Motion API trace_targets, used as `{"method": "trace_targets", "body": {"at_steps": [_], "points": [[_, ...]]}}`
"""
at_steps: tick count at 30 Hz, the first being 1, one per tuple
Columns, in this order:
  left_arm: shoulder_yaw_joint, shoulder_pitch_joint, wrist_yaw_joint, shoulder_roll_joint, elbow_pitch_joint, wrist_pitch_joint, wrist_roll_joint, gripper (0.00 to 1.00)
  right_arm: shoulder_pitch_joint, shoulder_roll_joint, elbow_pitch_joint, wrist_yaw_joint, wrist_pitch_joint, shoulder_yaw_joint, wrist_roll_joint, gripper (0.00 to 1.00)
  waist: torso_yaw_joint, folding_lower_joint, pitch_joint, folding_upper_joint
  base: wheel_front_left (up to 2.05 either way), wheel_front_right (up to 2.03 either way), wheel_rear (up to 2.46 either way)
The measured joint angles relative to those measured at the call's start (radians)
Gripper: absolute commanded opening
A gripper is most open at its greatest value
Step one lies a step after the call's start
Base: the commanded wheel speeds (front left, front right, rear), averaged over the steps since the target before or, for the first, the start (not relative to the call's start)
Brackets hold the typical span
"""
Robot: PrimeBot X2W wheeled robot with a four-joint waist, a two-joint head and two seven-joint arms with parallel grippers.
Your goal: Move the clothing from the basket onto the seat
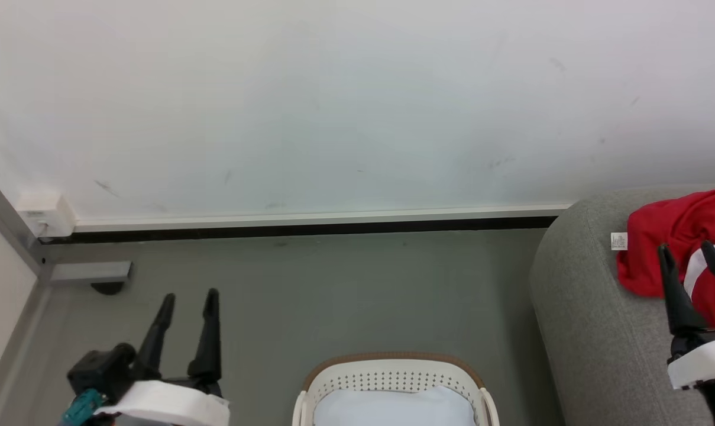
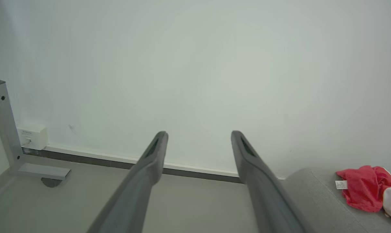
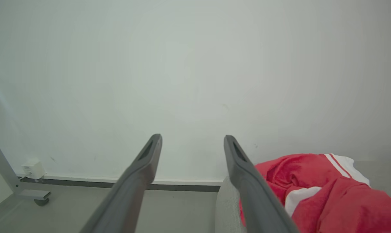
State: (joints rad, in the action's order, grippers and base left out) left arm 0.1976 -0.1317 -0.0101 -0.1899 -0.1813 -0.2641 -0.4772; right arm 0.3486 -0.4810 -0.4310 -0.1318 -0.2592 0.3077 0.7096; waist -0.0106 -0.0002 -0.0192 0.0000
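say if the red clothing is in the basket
Out: red fabric clothing lies on the grey upholstered seat; the cream perforated basket holds a pale sheet.

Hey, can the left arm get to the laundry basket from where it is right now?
Probably yes. The left gripper is open and holds nothing, and only floor lies between it and the basket to its right. How far down it must reach I cannot tell.

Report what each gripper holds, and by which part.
Nothing. The left gripper and right gripper are open and empty; the red fabric clothing lies on the grey upholstered seat.
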Motion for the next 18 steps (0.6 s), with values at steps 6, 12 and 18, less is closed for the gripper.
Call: {"method": "trace_targets", "body": {"at_steps": [6,12,18], "points": [[-0.100,0.063,0.013,0.051,0.039,0.000,0.069,1.00,-0.166,0.199,0.137,0.000,-0.003,-0.164,-0.195,1.00,-0.003,0.0001,0.006,0.0000,0.00,0.00,0.00],[-0.164,0.098,0.055,0.089,0.055,0.000,0.165,1.00,-0.257,0.299,0.207,0.000,-0.003,-0.187,-0.317,1.00,-0.019,0.0001,0.016,0.0000,0.00,0.00,0.00],[-0.199,0.116,0.085,0.120,0.055,0.000,0.214,1.00,-0.271,0.347,0.230,0.000,-0.003,-0.188,-0.367,1.00,-0.039,0.0002,0.023,0.0001,0.00,0.00,0.00]]}}
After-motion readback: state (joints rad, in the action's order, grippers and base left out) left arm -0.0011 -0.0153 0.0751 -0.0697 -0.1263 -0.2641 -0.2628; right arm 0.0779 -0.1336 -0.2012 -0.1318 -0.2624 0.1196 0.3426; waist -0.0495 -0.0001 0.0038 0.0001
